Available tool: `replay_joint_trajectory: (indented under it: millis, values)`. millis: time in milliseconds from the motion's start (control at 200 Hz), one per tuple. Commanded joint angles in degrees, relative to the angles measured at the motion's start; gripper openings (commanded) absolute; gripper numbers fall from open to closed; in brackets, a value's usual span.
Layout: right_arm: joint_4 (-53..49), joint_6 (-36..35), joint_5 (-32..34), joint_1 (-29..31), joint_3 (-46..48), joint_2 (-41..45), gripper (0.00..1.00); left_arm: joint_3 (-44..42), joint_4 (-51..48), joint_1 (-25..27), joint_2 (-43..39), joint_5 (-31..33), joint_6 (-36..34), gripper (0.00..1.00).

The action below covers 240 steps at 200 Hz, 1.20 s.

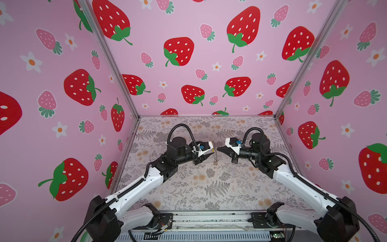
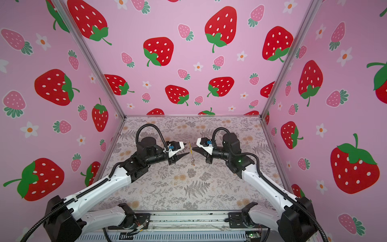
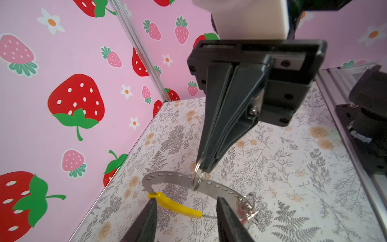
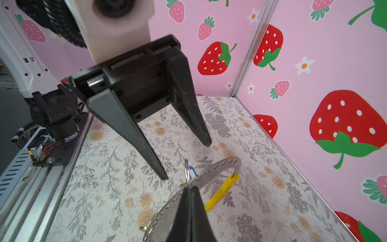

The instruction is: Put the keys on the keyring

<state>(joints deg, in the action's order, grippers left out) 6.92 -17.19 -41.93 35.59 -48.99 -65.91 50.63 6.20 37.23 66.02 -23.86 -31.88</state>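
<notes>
**Q:** Left wrist view: where does the keyring sit, and what carries it?

**A:** It hangs in the air between the two grippers, over the middle of the table, a little nearer the far edge than the near one. The right gripper is clenched. Its tips appear to pinch a small split ring that loops round the grey band, so the hoop likely hangs from that one point.

**Q:** And the left gripper?

**A:** Released. Its fingers stand apart on either side of the yellow section and touch neither it nor the band.

**Q:** Where are the keys?

**A:** A red-tagged key dangles from the band near one left finger. In the right wrist view a blue tag shows just beside the pinched split ring; its key is hidden behind the ring and the fingertips. Both appear to be threaded on already.

**Q:** Why hold the hoop this way?

**A:** Probably so that one arm alone bears it, which leaves the other free to draw back. Lifted, the hoop lets the keys swing down and settle on the band.

**Q:** How far along is the task?

**A:** Seemingly near its end. Whether the hoop's opening by the yellow section is closed cannot be told.
</notes>
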Motion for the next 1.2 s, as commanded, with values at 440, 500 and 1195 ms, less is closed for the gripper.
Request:
replay_joint_trajectory:
  millis: [440,500,1195]
  values:
    - [-22.9,-1.4,7.8,1.0,-14.1,-5.2,0.02,12.3,-13.4,3.7,4.8,8.5,-14.6,0.41]
    - [-24.8,-1.5,8.4,1.2,-15.4,-5.6,0.02,13.1,-13.8,3.9,5.5,9.2,-15.0,0.41]
    - [-32.5,1.2,8.8,2.9,-21.2,-9.2,0.02,14.3,-12.9,7.1,8.7,15.4,-19.6,0.28]
